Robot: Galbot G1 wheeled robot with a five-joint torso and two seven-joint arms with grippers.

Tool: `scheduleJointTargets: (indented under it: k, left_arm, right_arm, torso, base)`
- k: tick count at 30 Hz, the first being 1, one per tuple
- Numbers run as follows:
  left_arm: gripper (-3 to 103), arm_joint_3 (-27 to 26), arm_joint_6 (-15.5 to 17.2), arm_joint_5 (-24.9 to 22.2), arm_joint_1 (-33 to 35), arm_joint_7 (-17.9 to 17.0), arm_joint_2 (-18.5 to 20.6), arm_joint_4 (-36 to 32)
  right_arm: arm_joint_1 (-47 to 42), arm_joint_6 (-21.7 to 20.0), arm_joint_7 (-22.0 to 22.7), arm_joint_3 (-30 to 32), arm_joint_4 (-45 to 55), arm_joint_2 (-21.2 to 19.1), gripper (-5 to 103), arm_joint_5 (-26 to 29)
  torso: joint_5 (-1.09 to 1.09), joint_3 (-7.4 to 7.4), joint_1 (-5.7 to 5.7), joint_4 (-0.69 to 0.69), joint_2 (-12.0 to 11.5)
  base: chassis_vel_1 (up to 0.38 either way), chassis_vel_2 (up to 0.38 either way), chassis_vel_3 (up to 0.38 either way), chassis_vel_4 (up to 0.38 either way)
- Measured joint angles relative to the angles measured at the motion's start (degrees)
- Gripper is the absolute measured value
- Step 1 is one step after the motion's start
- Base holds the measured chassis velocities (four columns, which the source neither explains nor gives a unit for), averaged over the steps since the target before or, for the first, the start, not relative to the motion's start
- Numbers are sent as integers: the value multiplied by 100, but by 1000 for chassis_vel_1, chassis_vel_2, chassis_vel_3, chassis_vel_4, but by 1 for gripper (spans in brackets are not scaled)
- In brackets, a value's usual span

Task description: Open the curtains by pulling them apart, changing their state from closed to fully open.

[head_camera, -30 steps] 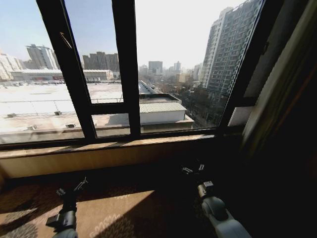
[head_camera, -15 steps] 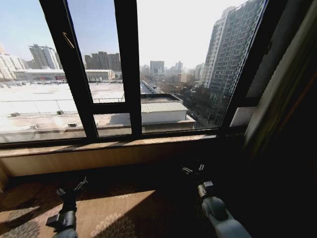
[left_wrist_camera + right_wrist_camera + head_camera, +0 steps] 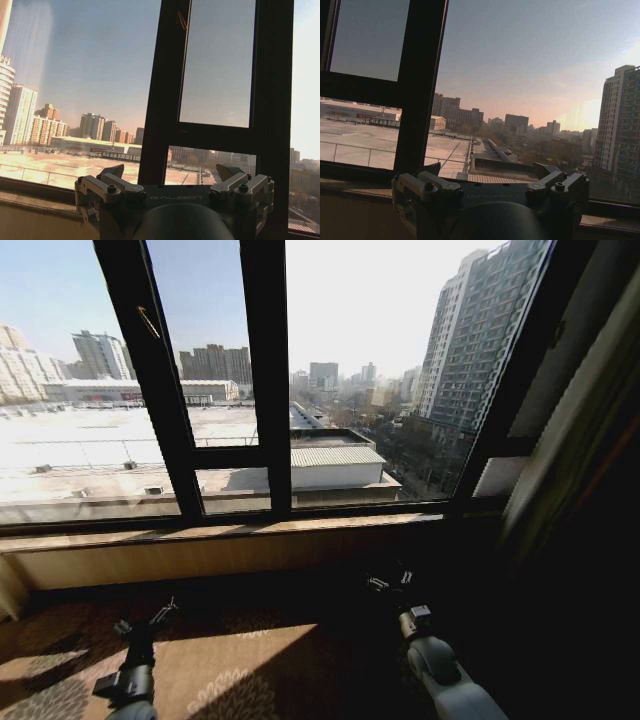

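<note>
curtains (image 3: 12, 590) bunched at window's far edge, glass bare | left pincer (image 3: 172, 176) and right pincer (image 3: 487, 176) hung low, both wide, holding nothing, so looked done

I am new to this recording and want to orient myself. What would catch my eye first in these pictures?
First, the big black window frame with a bright city view, tower blocks on the right. Below it, the left gripper and the right gripper hang low and open over the patterned carpet. A dark drape fills the right edge.

Window frame (image 3: 268, 380): matt black, smooth. Sill (image 3: 200, 536): wood-toned, low sheen. Floor carpet (image 3: 240, 660): patterned pile, matt. Left gripper (image 3: 172, 175): grey metal with screw heads, satin finish.
</note>
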Motion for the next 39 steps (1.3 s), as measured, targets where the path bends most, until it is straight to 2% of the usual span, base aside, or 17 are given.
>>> scheduleJointTargets:
  k: [39]
  left_arm:
    - [100,0,0,0,0,0,0,0]
  right_arm:
    - [0,0,0,0,0,0,100,0]
  torso:
    - [0,0,0,0,0]
  base:
    - [16,2,-14,-2]
